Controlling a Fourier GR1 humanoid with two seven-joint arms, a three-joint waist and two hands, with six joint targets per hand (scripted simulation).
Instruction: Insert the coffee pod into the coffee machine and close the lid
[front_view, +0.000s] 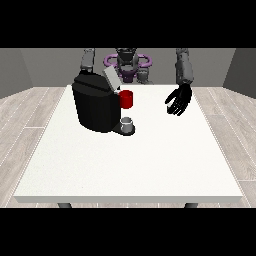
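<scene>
Here grey thing (128, 121) at coffee machine (96, 104); view-right hand (179, 100) apart, fingers relaxed, empty.

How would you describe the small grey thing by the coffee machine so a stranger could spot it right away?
Find the big black coffee machine on the white table, toward the view's left. At its front foot, on the dark base, stands a small grey thing, shaped like a short cup. A red thing at the machine sits directly above it; the grey one is lower, paler and nearer the camera.

Even, bright light; no visible shadow under coffee machine (95, 105); no glare.
</scene>
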